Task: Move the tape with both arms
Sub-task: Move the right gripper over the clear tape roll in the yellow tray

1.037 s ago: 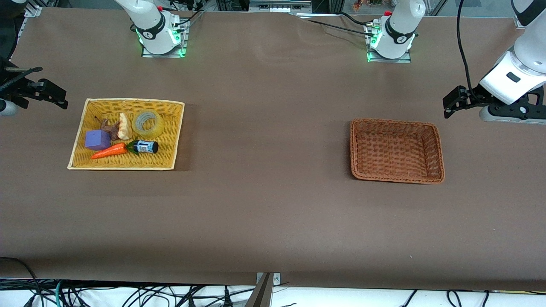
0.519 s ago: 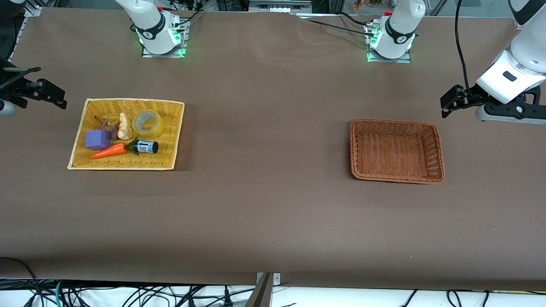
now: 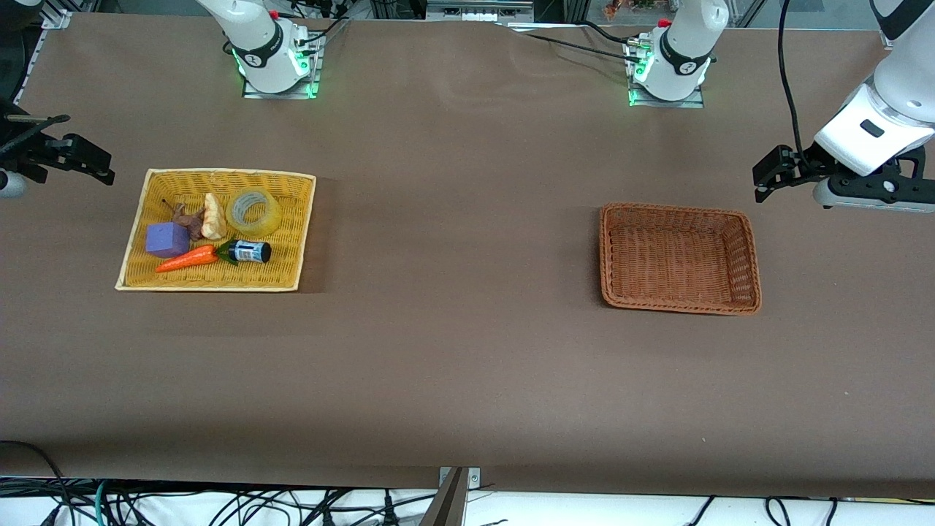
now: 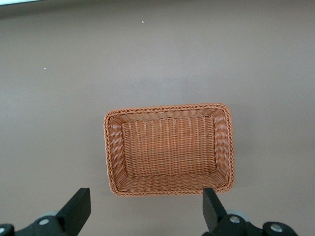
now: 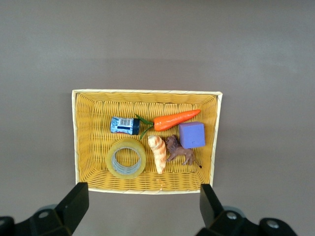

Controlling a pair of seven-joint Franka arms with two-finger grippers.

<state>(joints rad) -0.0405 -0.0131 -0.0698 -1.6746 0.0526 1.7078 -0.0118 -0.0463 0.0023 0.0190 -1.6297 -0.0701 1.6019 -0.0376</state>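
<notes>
The tape (image 3: pixel 253 212) lies flat in the yellow tray (image 3: pixel 139 226), hole upward, well below and ahead of the right gripper (image 5: pixel 140 206), its jaws spread wide. The left gripper (image 4: pixel 145 211), equally wide and empty, waits over the brown basket (image 4: pixel 167 110); the right arm is clearly nearer.

Two white arms with black joint bands stand on metal base plates lit green, red fittings and black cables at their bases, and each ends in a black two-finger gripper, the left gripper (image 3: pixel 764 177) under a white wrist shell, the right gripper (image 3: pixel 98 165) dark with a whitish shell part beside it
</notes>
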